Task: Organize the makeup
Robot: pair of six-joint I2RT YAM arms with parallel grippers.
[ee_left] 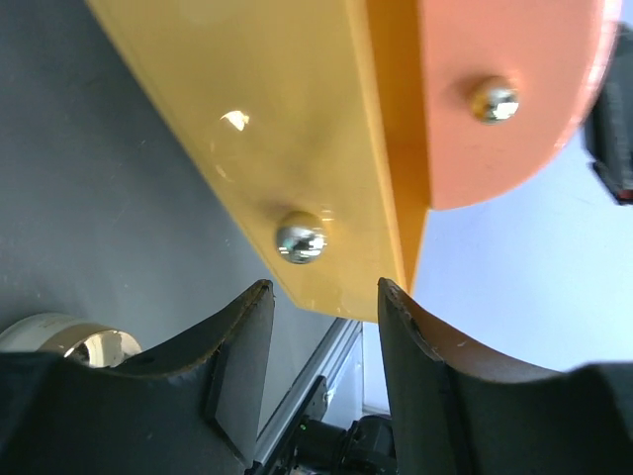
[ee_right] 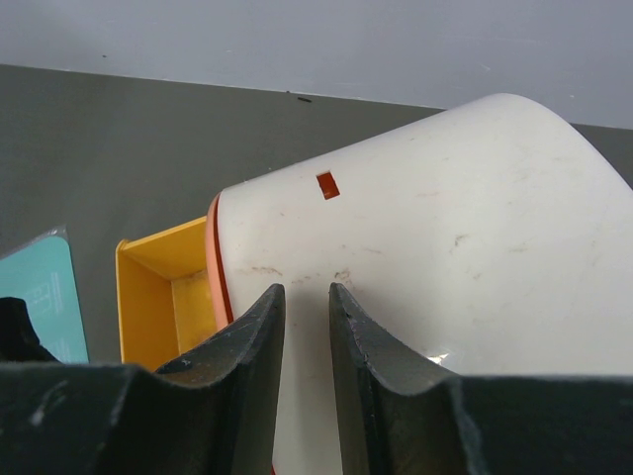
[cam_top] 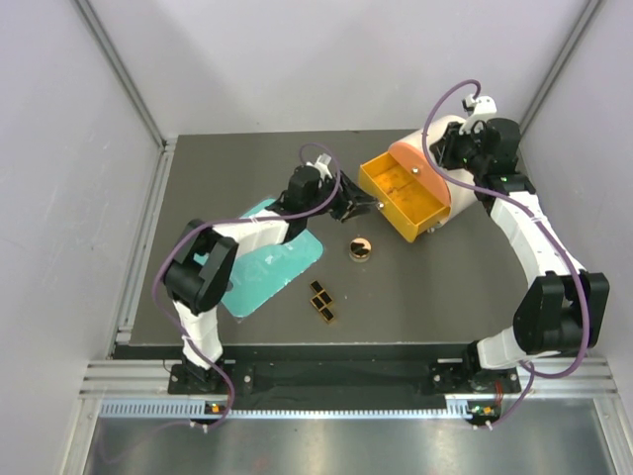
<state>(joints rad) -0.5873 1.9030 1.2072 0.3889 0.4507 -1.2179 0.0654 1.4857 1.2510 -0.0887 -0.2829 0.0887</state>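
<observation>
The round gold-and-black compact [cam_top: 360, 247] lies on the dark table just in front of my left gripper. Small black gold-panned palettes [cam_top: 321, 300] lie in a short row nearer the front. No peach-pink tubes show. My left gripper [cam_top: 358, 206] is open and empty at the knob on the front of the pulled-out orange-yellow drawer [cam_top: 406, 193]; in the left wrist view the gripper [ee_left: 321, 297] sits just below the drawer's front panel [ee_left: 287, 129]. My right gripper [ee_right: 307, 297] hovers over the white drum [ee_right: 445, 257], jaws only narrowly apart and empty.
A flat teal tray [cam_top: 267, 259] lies under my left forearm. The white drum [cam_top: 450, 134] stands at the back right with its drawer pulled out toward the table's middle. A metal knob [ee_left: 300, 240] sits on the drawer front. Grey walls enclose the table.
</observation>
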